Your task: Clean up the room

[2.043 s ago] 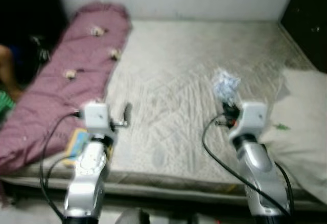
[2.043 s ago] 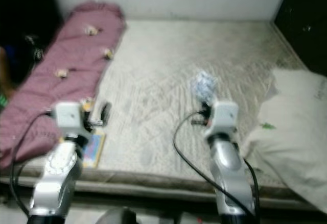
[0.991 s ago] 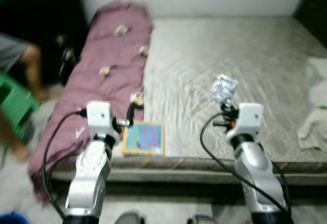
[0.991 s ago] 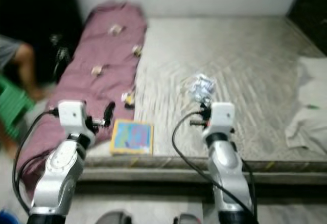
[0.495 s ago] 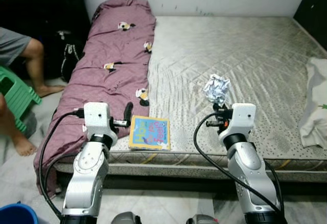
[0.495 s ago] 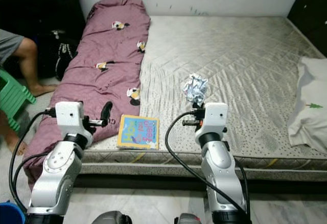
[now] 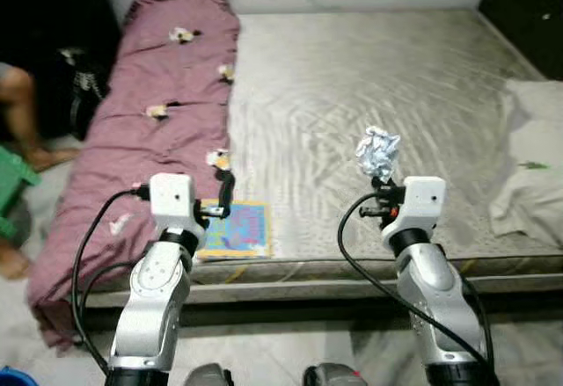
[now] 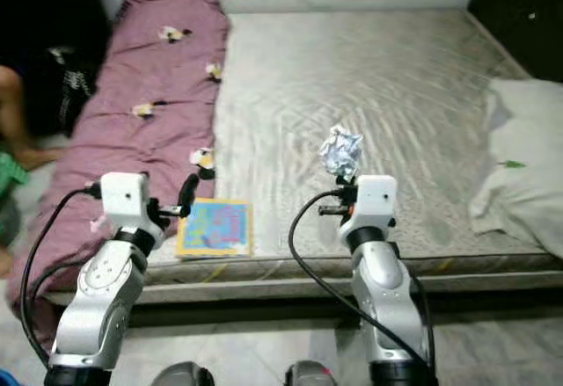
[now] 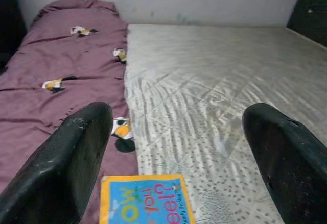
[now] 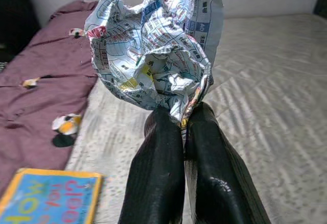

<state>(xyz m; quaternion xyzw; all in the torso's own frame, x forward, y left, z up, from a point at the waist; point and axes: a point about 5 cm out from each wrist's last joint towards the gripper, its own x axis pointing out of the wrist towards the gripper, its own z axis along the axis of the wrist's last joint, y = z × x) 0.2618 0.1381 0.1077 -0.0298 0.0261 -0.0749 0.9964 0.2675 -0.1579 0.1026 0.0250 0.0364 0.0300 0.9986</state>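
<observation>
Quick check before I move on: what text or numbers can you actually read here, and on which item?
Book, sideways in the left wrist view: large letters, apparently "HOW", "YOU" and "FEEL"; partly cut off, so uncertain.
Crumpled paper pinched in the right gripper: printed grids and small digits, too crumpled to read.
Blanket: pictures only, no text.
</observation>
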